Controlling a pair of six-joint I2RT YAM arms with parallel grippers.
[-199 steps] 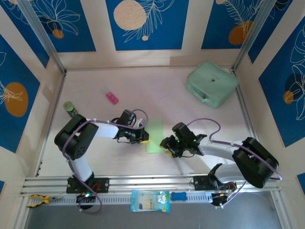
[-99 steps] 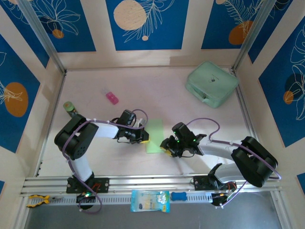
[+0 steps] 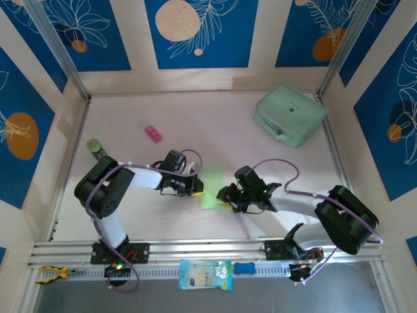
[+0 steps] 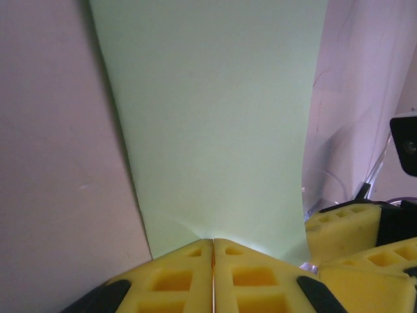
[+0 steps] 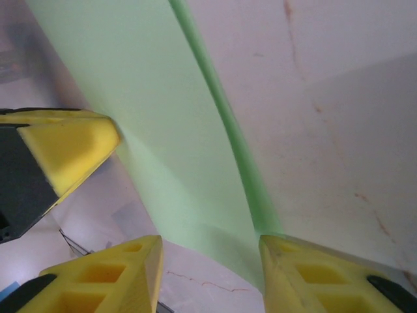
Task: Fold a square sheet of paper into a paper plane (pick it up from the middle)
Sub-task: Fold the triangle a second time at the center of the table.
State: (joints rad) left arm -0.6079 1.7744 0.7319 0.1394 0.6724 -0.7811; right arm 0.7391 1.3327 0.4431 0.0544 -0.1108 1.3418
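While my left tool (image 4: 213,244) is clamped shut on one edge of the paper (image 4: 215,117), my right tool (image 5: 208,254) stands apart at the other edge; the paper lies mid-way across the desk (image 3: 260,156), between them.

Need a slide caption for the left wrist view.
Left hand shut on the near edge of the pale-green paper sheet.
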